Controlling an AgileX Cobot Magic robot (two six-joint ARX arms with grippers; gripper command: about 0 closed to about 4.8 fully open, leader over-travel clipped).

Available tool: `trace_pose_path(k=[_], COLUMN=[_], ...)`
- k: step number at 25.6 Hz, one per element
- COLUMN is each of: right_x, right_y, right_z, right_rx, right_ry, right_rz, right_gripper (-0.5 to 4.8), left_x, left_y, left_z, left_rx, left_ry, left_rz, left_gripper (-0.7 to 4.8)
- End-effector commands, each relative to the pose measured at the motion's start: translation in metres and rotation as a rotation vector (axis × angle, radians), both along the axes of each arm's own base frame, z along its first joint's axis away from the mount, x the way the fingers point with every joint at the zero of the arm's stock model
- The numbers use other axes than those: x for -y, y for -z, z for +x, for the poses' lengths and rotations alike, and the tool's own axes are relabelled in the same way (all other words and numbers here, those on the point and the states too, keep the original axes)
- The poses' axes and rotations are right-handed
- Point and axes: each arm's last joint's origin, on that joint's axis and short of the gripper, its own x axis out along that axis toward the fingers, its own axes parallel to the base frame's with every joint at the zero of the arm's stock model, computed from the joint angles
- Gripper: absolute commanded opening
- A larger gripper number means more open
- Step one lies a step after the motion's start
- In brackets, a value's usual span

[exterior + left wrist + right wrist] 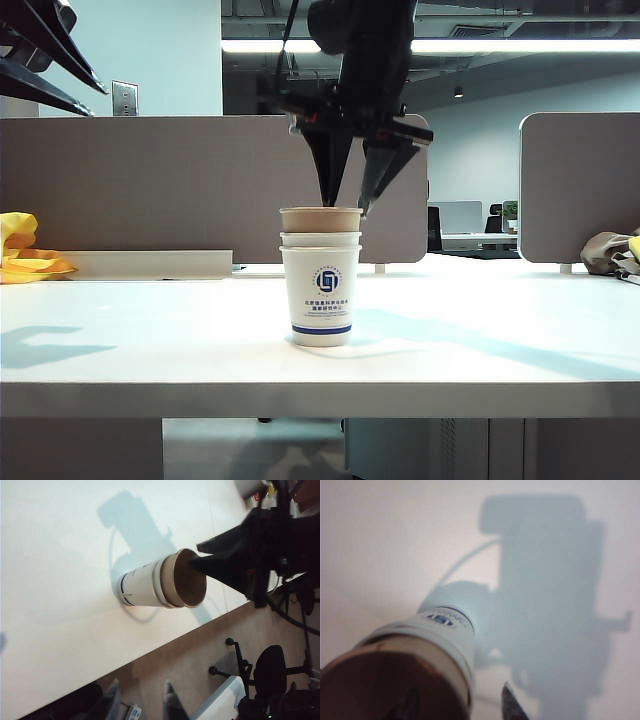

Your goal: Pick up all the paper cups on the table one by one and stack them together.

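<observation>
Cups stacked: the brown kraft cup (320, 218) sits nested in two white cups with blue band and round logo (320, 290), all upright as one stack near the middle of the white table (500, 340), towards its front edge.

Right gripper (348, 203) hangs directly above the stack, pointing down. Its two dark fingers stand spread; one tip reaches into the brown cup's mouth, the other is outside the rim on the right. Neither visibly clamps the cup wall. Left wrist view confirms a finger tip (200, 564) at the brown cup's opening (189, 580).

Left gripper (40, 60) is raised at the upper left of the exterior view, well apart from the stack, fingers parted with nothing between them.

Yellow cloth (25, 255) lies at the table's far left.
</observation>
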Motion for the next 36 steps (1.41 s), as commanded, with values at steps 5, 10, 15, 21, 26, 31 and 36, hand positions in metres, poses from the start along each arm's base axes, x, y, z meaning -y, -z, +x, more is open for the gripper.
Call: trace_pose_path(k=[5, 10, 15, 21, 26, 31, 36], right_x=[0.016, 0.070, 0.095, 0.122, 0.152, 0.175, 0.185], right_y=[-0.045, -0.137, -0.192, -0.232, -0.263, -0.282, -0.291], right_z=[-0.016, -0.061, -0.103, -0.155, -0.201, -0.226, -0.245], right_rx=[0.126, 0.333, 0.522, 0.649, 0.904, 1.132, 1.198], right_ry=[0.006, 0.051, 0.031, -0.005, 0.058, 0.208, 0.205], right_rz=[0.007, 0.193, 0.362, 0.464, 0.407, 0.258, 0.289], right_gripper=[0.98, -0.03, -0.03, -0.03, -0.03, -0.03, -0.03], left_x=[0.000, 0.000, 0.001, -0.001, -0.003, -0.007, -0.005], left_y=[-0.003, -0.010, -0.034, -0.069, -0.107, -0.126, -0.132], left_z=[0.000, -0.007, -0.026, -0.063, -0.113, -0.154, -0.180], left_rx=[0.027, 0.056, 0.175, 0.390, 0.690, 0.908, 0.992], left_ry=[0.011, 0.007, -0.017, -0.126, -0.310, -0.473, -0.487], left_rz=[0.003, 0.004, 0.009, 0.133, 0.256, 0.422, 0.416], left_gripper=[1.07, -0.06, -0.06, -0.06, -0.06, -0.06, -0.06])
